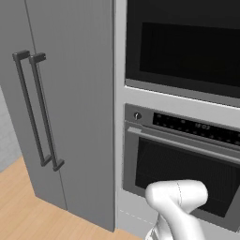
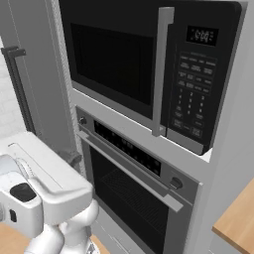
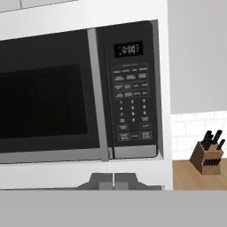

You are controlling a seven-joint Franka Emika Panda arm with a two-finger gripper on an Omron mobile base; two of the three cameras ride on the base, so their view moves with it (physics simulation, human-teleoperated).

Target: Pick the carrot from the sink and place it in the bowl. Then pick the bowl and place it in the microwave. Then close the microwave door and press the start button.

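Microwave [image 2: 149, 74] shut above the oven [image 2: 134, 183] (wooden counter [image 3: 199, 175] right); hand [image 3: 114, 181] closed, empty.

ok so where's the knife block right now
In the hand view, the knife block sits lower right on the wooden counter, right of the microwave.

The supporting structure is a tall light-grey cabinet column [image 2: 225, 144]. Its upper shelf opening carries the microwave [image 2: 149, 69], which sits directly on the shelf ledge; the microwave door [image 3: 44, 95] is closed flush with the keypad panel. Directly below the ledge, the built-in oven [image 2: 134, 183] occupies the lower opening.

To the right of the column, a wooden tabletop [image 3: 199, 175] adjoins the cabinet side. A wooden knife block [image 3: 207, 157] with dark handles stands upright on it, near the white tiled wall.

A light wood floor [image 1: 23, 206] runs beneath the cabinets.
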